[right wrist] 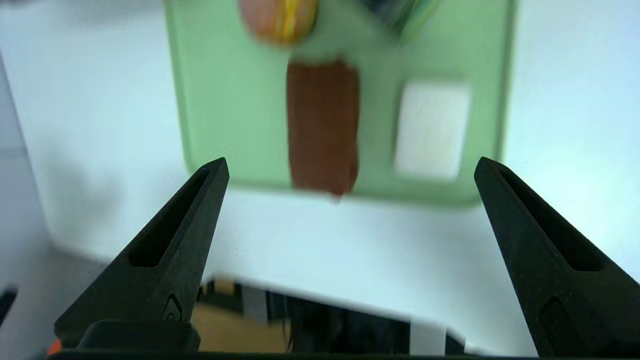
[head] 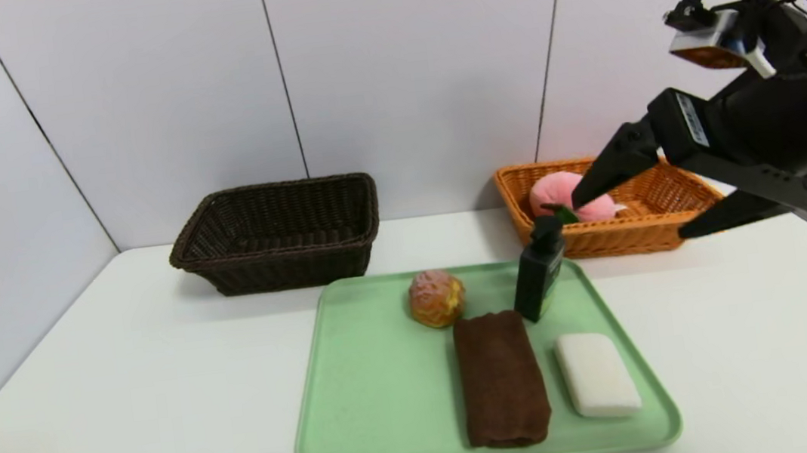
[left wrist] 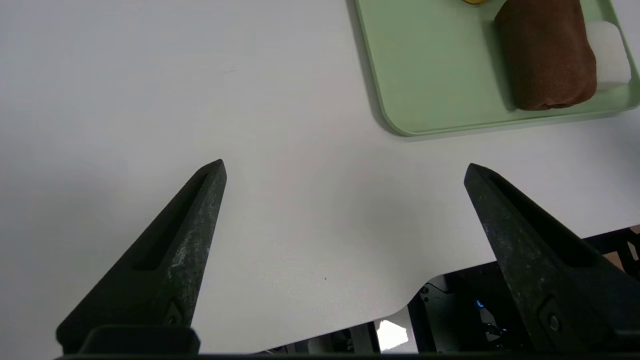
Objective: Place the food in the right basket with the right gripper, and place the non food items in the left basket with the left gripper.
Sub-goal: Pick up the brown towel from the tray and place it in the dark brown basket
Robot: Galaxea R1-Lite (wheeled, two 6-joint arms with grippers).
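Note:
A green tray [head: 364, 413] holds a round bun [head: 437, 298], a dark pump bottle [head: 539, 272], a rolled brown towel [head: 501, 379] and a white soap bar [head: 597, 374]. A pink peach [head: 559, 193] lies in the orange basket [head: 625, 239] at the back right. The dark brown basket [head: 279, 271] stands at the back left. My right gripper [head: 629, 218] hangs open and holds nothing, in the air in front of the orange basket; its wrist view looks down on the towel [right wrist: 322, 125] and soap [right wrist: 432, 130]. My left gripper [left wrist: 345, 165] is open and holds nothing, well above the table's near left corner.
The white table's front edge [left wrist: 350, 310] runs just under the left gripper. Grey wall panels close off the back and the left side. The tray's near left corner [left wrist: 400, 125] lies ahead of the left gripper.

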